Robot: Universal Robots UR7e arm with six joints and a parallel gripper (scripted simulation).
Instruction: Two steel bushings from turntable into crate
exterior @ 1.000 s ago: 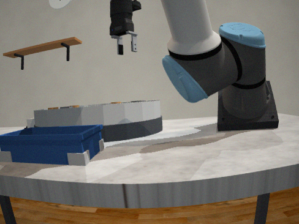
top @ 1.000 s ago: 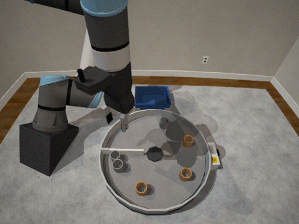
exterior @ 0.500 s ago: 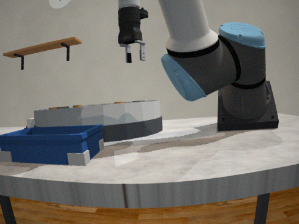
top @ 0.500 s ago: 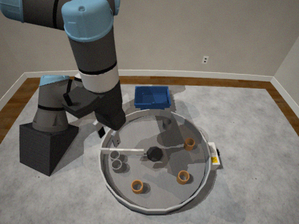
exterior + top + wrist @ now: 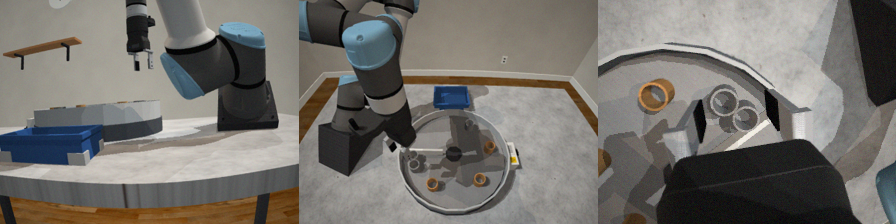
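Observation:
The round turntable holds three steel bushings: two touching each other at its left side and one at the far side. Three orange bushings stand at the right, front right and front. The blue crate stands behind the turntable and is empty as far as I can see. My gripper is open and empty, well above the turntable. In the wrist view my gripper is right over the steel pair, with an orange bushing to the left.
A black hub with a thin white bar sits at the turntable's centre. The turntable has a raised white rim. The arm's dark base block stands left of it. A wall shelf hangs behind.

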